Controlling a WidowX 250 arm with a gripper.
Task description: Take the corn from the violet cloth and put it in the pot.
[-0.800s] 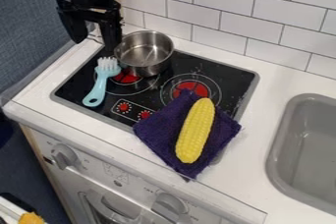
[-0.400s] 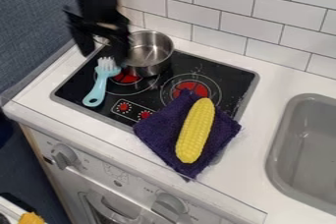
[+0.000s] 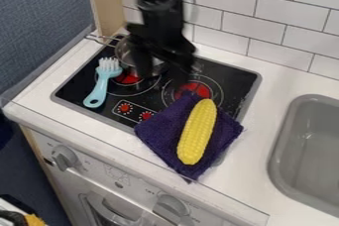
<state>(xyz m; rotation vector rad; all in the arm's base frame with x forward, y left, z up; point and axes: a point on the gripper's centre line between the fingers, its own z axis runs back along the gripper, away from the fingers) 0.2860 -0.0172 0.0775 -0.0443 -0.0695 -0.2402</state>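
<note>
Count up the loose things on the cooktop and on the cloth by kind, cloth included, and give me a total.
Corn cob: 1
Violet cloth: 1
Metal pot: 1
Light blue brush: 1
Total: 4

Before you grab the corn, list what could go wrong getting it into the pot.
The gripper hangs over the pot, so swinging low might knock it. The corn lies right on the cloth, so a deep grip could pinch fabric too. The corn also looks longer than the pot is wide, so it may catch on the rim and tip out.
</note>
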